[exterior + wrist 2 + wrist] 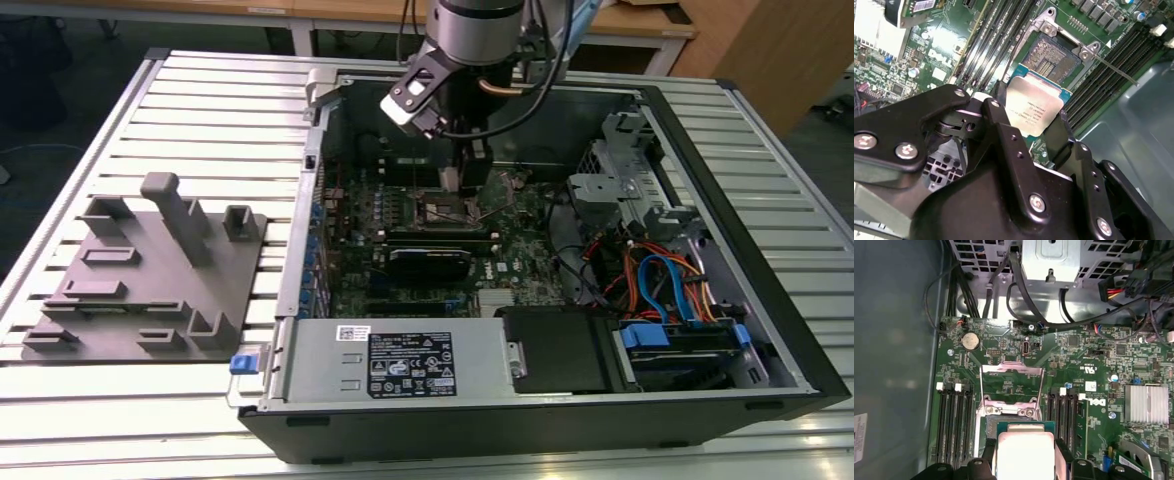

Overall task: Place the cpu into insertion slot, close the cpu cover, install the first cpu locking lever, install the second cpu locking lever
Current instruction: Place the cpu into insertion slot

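Note:
My gripper (pixel 1031 106) is shut on the cpu (pixel 1036 107), a flat square chip with a silver top and green edge, pinched between two black fingers (pixel 1064 131). The chip hangs just above and beside the insertion slot (pixel 1052 54), whose dark pin field lies bare. In the first wrist view the cpu (pixel 1024 450) covers part of the insertion slot (pixel 985 426), and the cpu cover (pixel 1011 369) stands swung open beyond it. A thin locking lever (pixel 1115 68) sticks out sideways from the socket. In the exterior view the gripper (pixel 463 185) hovers over the insertion slot (pixel 447 212).
Long black memory slots (pixel 954 425) flank the socket on both sides. Cables (pixel 1029 300) and a metal drive cage (pixel 627 180) crowd the open computer case (pixel 561 400). A finned heatsink (pixel 1146 402) sits nearby. A grey fixture plate (pixel 147 270) lies at the exterior view's left.

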### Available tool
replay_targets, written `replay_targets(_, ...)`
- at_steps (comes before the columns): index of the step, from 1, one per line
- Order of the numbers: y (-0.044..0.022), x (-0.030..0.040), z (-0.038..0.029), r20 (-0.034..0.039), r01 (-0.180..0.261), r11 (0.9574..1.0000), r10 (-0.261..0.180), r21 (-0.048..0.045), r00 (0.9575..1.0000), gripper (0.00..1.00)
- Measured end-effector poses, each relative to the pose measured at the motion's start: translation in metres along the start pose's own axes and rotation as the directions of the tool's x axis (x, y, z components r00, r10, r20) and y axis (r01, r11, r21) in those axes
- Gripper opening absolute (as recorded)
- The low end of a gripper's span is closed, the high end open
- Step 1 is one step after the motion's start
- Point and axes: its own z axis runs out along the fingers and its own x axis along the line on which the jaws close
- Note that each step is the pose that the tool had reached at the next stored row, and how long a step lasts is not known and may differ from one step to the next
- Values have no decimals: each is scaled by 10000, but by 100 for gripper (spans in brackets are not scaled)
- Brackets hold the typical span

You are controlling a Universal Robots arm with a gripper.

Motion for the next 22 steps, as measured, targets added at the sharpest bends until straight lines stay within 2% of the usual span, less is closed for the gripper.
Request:
replay_targets(11, -27, 60, 151, 6, -68, 10000, 68, 2, 10000, 54)
replay_targets(22, -71, 61, 219, 8, -85, 10000, 85, 2, 10000, 54)
